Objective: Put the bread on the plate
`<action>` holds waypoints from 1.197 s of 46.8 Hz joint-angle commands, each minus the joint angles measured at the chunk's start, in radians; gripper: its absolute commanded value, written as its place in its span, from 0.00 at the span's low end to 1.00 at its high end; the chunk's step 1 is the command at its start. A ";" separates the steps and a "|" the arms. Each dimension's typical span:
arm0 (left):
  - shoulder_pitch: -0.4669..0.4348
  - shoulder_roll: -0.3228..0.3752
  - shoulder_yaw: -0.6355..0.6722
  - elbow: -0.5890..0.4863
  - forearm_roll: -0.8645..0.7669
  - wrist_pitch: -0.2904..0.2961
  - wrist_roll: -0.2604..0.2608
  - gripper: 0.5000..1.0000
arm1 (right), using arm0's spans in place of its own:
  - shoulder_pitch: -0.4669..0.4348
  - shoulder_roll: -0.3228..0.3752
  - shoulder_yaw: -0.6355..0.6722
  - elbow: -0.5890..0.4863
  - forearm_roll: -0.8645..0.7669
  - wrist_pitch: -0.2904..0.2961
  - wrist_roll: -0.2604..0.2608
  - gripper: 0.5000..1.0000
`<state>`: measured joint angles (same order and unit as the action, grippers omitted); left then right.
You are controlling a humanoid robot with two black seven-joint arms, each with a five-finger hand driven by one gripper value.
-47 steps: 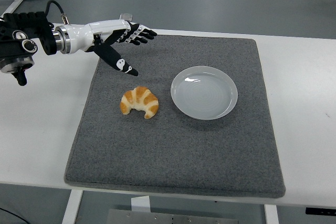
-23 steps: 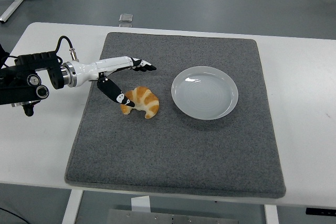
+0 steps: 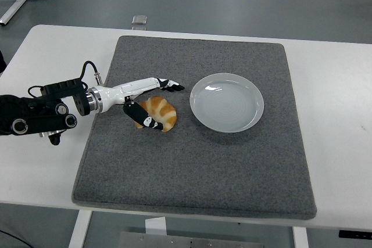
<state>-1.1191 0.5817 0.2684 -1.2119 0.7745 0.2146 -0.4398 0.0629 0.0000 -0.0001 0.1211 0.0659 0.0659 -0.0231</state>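
A golden croissant (image 3: 161, 112) lies on the grey mat, left of the round white plate (image 3: 227, 106), with a small gap between them. My left hand (image 3: 165, 106) reaches in low from the left and straddles the croissant. Its fingers (image 3: 170, 85) stretch along the far side and the thumb (image 3: 145, 119) lies against the near side. The fingers are still spread, not closed around the bread. Nothing lies on the plate. My right arm is out of view.
The grey felt mat (image 3: 192, 166) covers most of the white table (image 3: 337, 120). My left forearm with its black wrist unit (image 3: 40, 114) lies over the table's left part.
My left arm has come down and toward the near edge. The hand went from hovering behind the croissant to lying around it, thumb in front. The croissant has barely shifted.
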 commanded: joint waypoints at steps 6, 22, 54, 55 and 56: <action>0.030 -0.049 0.002 0.054 0.000 0.042 -0.005 0.94 | -0.002 0.000 0.000 0.000 0.000 0.000 0.000 0.91; 0.044 -0.049 0.003 0.061 0.000 0.046 -0.005 0.49 | -0.003 0.000 0.000 -0.001 0.000 0.000 0.000 0.90; 0.027 -0.010 -0.041 0.054 -0.003 0.097 -0.005 0.00 | -0.003 0.000 0.000 -0.001 0.002 0.000 0.000 0.90; 0.027 -0.005 -0.044 0.054 -0.003 0.097 -0.005 0.00 | -0.003 0.000 0.000 -0.001 0.000 0.000 0.000 0.90; 0.027 -0.003 -0.049 0.052 -0.003 0.097 -0.005 0.00 | -0.003 0.000 0.000 -0.001 0.002 0.000 0.000 0.90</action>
<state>-1.0936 0.5712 0.2300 -1.1584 0.7720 0.3115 -0.4448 0.0602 0.0000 0.0001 0.1196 0.0666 0.0659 -0.0229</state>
